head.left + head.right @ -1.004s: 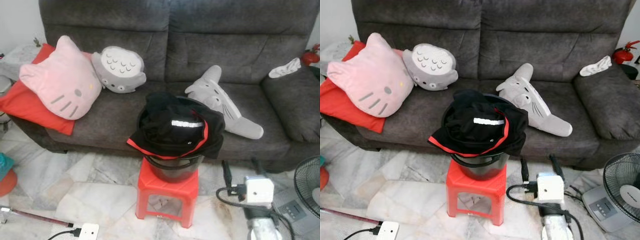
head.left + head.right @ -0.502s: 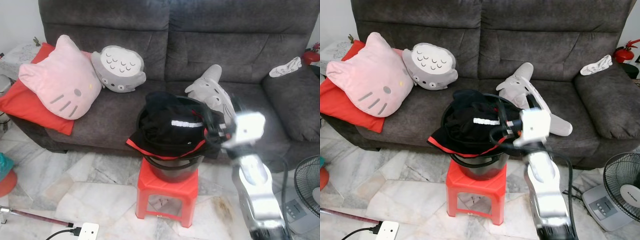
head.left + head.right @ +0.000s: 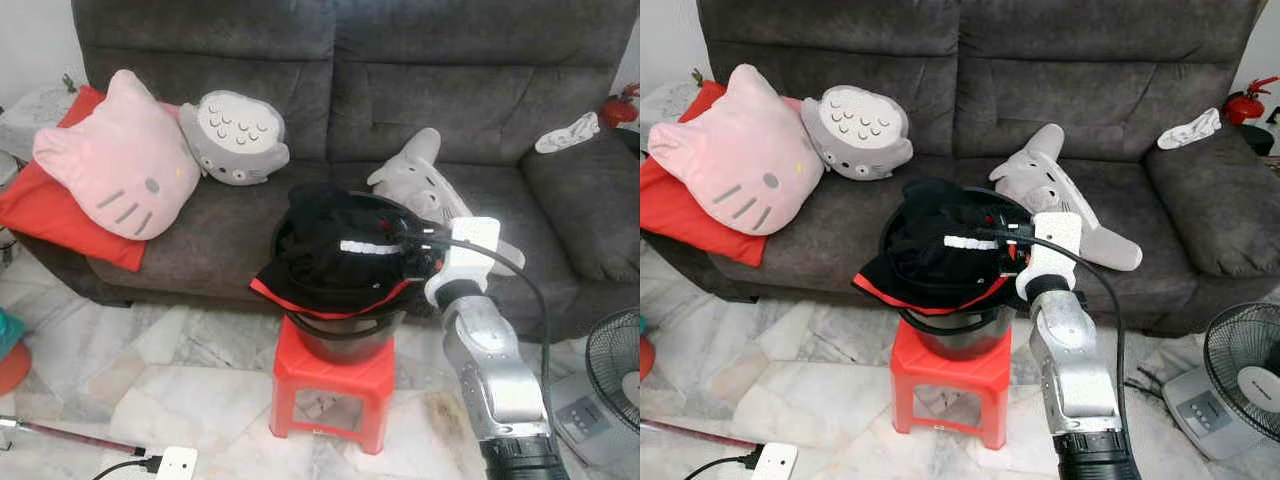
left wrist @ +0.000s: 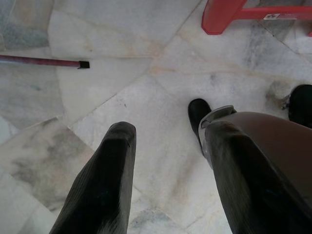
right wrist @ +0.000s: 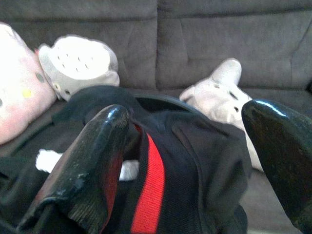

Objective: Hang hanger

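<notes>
1. I see a black bucket (image 3: 345, 335) at frame centre, standing on a red stool (image 3: 333, 385) on the marble floor (image 3: 180, 370).
2. The bucket holds a black garment with red trim (image 3: 340, 262), heaped above the rim and hanging over its near edge; a white label strip shows on top.
3. I cannot make out a hanger among the cloth; if it is in the bucket, the garment hides it.
4. My right gripper (image 5: 195, 161) reaches in from the lower right and sits over the right side of the bucket, fingers spread wide and pointing almost level into the heap, with the black garment between them. In the head views its fingers (image 3: 405, 240) blur into the black garment.
5. My left gripper (image 4: 168, 170) hangs idle, pointing at the floor, fingers apart and empty.
6. Behind the bucket stands a grey sofa (image 3: 470, 90). On it: a pink cat cushion (image 3: 110, 160) on a red pillow (image 3: 55, 215) at upper left, a grey round plush (image 3: 235, 138) beside it, and a grey long plush (image 3: 430, 190) at centre right.
7. A fan (image 3: 615, 370) stands at the lower right edge.
</notes>
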### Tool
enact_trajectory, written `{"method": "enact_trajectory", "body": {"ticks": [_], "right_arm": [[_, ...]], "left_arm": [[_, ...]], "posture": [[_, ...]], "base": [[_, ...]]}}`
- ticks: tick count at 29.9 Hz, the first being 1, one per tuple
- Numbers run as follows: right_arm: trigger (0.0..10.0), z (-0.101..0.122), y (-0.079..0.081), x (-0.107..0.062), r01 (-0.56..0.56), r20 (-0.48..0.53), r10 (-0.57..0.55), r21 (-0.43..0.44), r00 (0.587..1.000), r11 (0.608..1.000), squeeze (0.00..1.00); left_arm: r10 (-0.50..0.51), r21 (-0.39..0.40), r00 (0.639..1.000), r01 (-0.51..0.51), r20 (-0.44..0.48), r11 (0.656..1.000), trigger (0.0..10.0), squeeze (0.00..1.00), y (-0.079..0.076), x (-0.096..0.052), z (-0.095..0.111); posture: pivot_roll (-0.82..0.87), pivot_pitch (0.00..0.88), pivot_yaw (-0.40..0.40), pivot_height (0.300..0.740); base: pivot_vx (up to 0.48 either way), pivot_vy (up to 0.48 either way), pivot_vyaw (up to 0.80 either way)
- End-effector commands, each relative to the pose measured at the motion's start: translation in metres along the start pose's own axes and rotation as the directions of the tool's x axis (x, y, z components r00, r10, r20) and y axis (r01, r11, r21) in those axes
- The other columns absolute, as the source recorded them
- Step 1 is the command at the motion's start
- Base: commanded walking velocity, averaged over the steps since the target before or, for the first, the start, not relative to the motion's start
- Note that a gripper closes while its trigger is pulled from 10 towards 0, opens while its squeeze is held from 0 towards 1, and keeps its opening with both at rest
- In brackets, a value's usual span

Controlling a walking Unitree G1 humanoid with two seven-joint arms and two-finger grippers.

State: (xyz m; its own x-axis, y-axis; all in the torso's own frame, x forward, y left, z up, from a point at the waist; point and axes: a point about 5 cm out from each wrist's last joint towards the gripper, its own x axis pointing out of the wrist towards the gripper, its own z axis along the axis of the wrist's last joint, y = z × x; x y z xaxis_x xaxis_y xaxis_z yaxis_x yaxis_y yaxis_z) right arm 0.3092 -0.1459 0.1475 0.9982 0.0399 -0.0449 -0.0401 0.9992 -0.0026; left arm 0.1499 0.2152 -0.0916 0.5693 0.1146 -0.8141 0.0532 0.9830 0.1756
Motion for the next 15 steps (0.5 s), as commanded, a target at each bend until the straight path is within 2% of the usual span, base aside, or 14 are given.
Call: {"method": "enact_trajectory", "body": {"ticks": [1, 2, 4, 8, 10, 15], "right_arm": [[10.0, 0.002, 0.000, -0.002, 0.001, -0.016, -0.001, -0.006, 1.000, 1.000, 0.00], [10.0, -0.002, 0.000, -0.004, -0.008, -0.065, 0.007, -0.018, 0.998, 1.000, 0.00], [10.0, -0.006, 0.001, -0.006, -0.019, -0.096, 0.017, -0.026, 0.995, 0.999, 0.00], [10.0, -0.008, 0.004, -0.008, -0.054, -0.103, 0.053, -0.010, 0.993, 0.998, 0.00], [10.0, -0.002, 0.011, -0.008, -0.117, -0.080, 0.116, -0.006, 0.990, 0.993, 0.00], [10.0, -0.007, 0.012, -0.011, -0.112, -0.131, 0.107, -0.028, 0.986, 0.993, 0.00]], "left_arm": [[0.003, -0.001, 0.999, -0.003, -0.035, 1.000, 10.0, 0.00, -0.001, -0.002, -0.009], [0.004, -0.001, 0.999, -0.004, -0.035, 1.000, 10.0, 0.00, -0.001, -0.002, -0.009], [0.004, -0.001, 0.999, -0.004, -0.035, 1.000, 10.0, 0.00, -0.001, -0.002, -0.010], [0.006, 0.000, 0.999, -0.006, -0.035, 1.000, 10.0, 0.00, 0.000, -0.002, -0.010], [0.007, -0.001, 0.999, -0.007, -0.034, 1.000, 10.0, 0.00, 0.000, -0.002, -0.010], [0.006, 0.001, 0.999, -0.006, -0.032, 1.000, 10.0, 0.00, 0.000, -0.002, -0.009]], "posture": [[-0.07, 0.053, -0.001, 0.740], [-0.07, 0.054, 0.000, 0.740], [-0.07, 0.055, 0.001, 0.740], [-0.07, 0.056, 0.002, 0.740], [-0.07, 0.055, 0.003, 0.740], [-0.07, 0.055, 0.001, 0.740]], "base": [[0.000, 0.000, 0.00], [0.000, 0.000, 0.00], [0.000, 0.000, 0.00], [0.000, 0.000, 0.00], [0.000, 0.000, 0.00], [0.000, 0.000, 0.00]]}}
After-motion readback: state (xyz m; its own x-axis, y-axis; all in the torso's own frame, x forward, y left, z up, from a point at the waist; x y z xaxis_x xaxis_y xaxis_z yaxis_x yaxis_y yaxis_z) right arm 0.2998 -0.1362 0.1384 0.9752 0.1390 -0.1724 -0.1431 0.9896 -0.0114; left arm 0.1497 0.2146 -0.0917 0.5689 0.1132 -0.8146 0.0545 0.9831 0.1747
